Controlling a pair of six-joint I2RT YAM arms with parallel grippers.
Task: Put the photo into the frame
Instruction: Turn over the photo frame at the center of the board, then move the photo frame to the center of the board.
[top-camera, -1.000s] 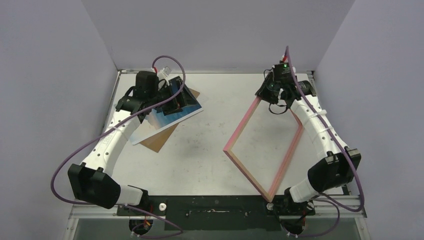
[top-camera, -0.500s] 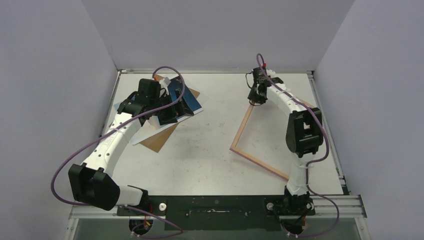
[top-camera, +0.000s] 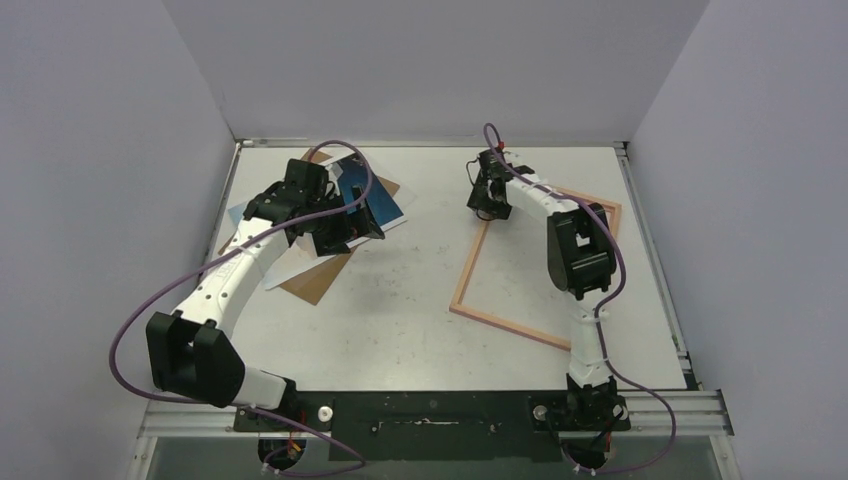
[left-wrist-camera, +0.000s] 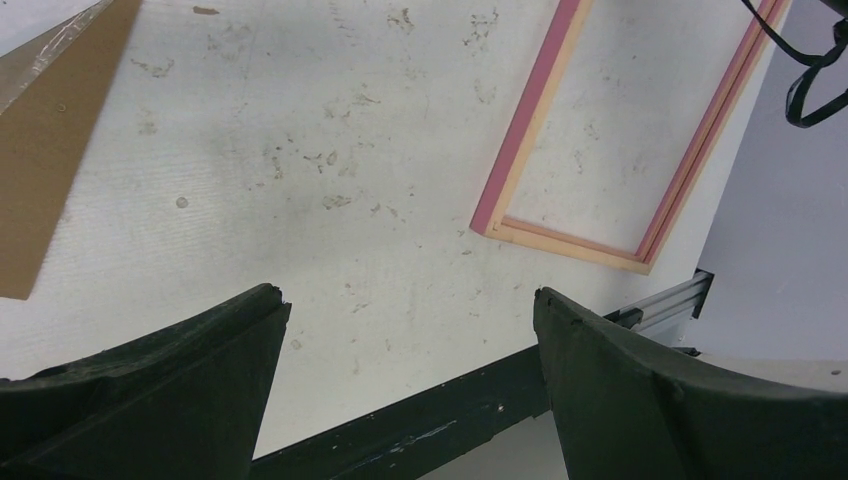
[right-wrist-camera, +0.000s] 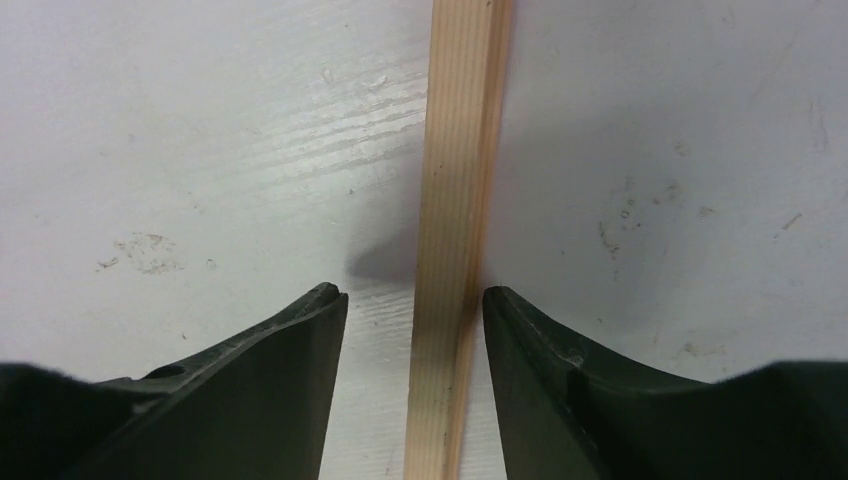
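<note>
The frame (top-camera: 470, 265) lies flat on the table right of centre, its light wood back facing up. My right gripper (top-camera: 490, 197) is at the frame's far left corner. In the right wrist view it (right-wrist-camera: 415, 295) is open and straddles one wooden rail (right-wrist-camera: 455, 200), with a small gap on each side. The photo (top-camera: 388, 205), blue sea side up, rests at the back left, partly hidden by my left gripper (top-camera: 350, 215). That gripper hovers over it, and in its own view it (left-wrist-camera: 410, 300) is wide open and holds nothing. The frame (left-wrist-camera: 530, 130) also shows there, with pink edges.
A brown backing panel (top-camera: 320, 277) lies under the photo at the left, and its corner (left-wrist-camera: 45, 150) shows in the left wrist view. The white table (top-camera: 400, 300) has grey walls on three sides. A black rail (top-camera: 440, 410) runs along its near edge.
The frame, held tilted with its pink side showing, has been lowered to the table and now lies flat, wood side up. The right arm swung left and its jaws opened. The left arm barely shifted.
</note>
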